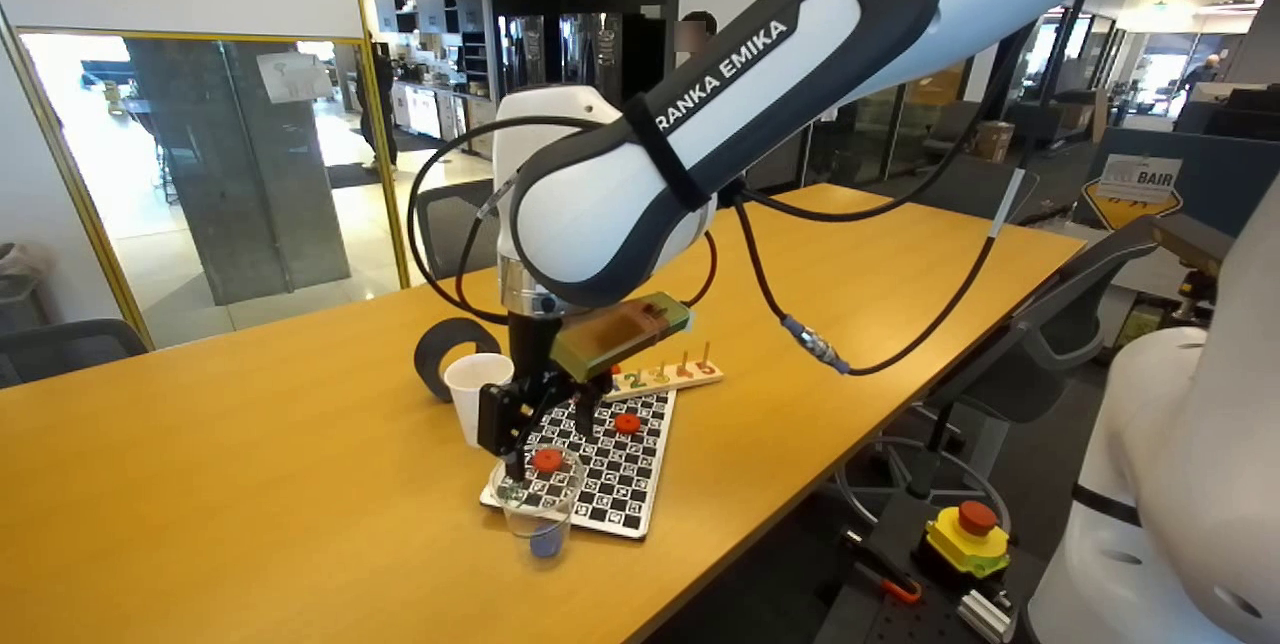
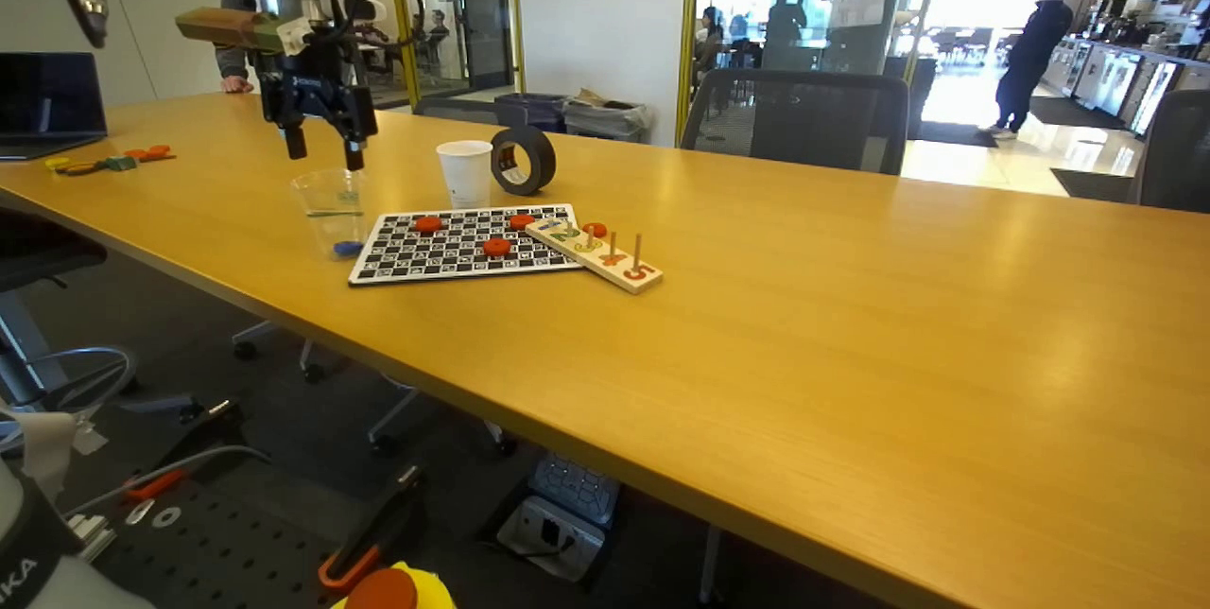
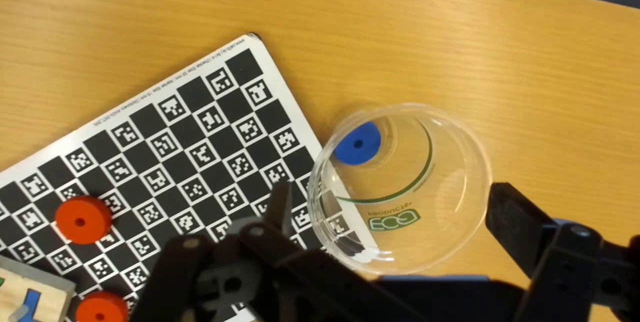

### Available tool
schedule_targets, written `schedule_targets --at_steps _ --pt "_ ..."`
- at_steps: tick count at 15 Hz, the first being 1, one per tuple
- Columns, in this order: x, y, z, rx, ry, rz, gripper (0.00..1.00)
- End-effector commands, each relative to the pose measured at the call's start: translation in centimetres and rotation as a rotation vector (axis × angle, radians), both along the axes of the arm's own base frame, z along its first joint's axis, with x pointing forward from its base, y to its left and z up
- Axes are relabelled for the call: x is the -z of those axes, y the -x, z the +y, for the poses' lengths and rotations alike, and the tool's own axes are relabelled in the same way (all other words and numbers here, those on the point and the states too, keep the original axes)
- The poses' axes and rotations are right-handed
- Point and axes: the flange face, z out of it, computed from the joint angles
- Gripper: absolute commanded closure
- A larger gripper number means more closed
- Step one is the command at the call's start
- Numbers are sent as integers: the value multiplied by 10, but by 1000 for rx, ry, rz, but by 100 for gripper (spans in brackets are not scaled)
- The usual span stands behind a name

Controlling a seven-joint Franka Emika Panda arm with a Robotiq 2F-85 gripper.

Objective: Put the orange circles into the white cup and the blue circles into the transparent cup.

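Observation:
The transparent cup (image 3: 400,214) stands upright by the edge of the checkered board, with a blue circle (image 3: 357,143) at its bottom; the blue circle also shows in both exterior views (image 1: 546,541) (image 2: 347,249). My gripper (image 3: 392,202) is open and empty above this cup; its fingers frame the rim in the wrist view. In an exterior view the gripper (image 2: 325,149) is just over the rim. The white cup (image 2: 466,176) stands behind the board, out of the wrist view. Several orange circles (image 2: 428,224) lie on the board, one (image 2: 596,230) beside the wooden peg strip.
The checkered board (image 2: 444,259) lies flat on the table. A wooden number peg strip (image 2: 614,261) rests partly on it, with upright pegs. A black tape roll (image 2: 539,160) stands beside the white cup. A laptop (image 2: 47,108) and small coloured tools (image 2: 118,162) lie farther off.

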Motion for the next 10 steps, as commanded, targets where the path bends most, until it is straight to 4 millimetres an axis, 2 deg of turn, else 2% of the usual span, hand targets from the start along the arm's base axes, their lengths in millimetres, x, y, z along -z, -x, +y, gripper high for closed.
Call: schedule_targets --at_steps 1,5,10 --pt "-10 -20 -18 87 22 -69 0" --pt "1 -46 -42 185 22 -101 0" --pt "40 -80 -54 351 -6 -75 0"
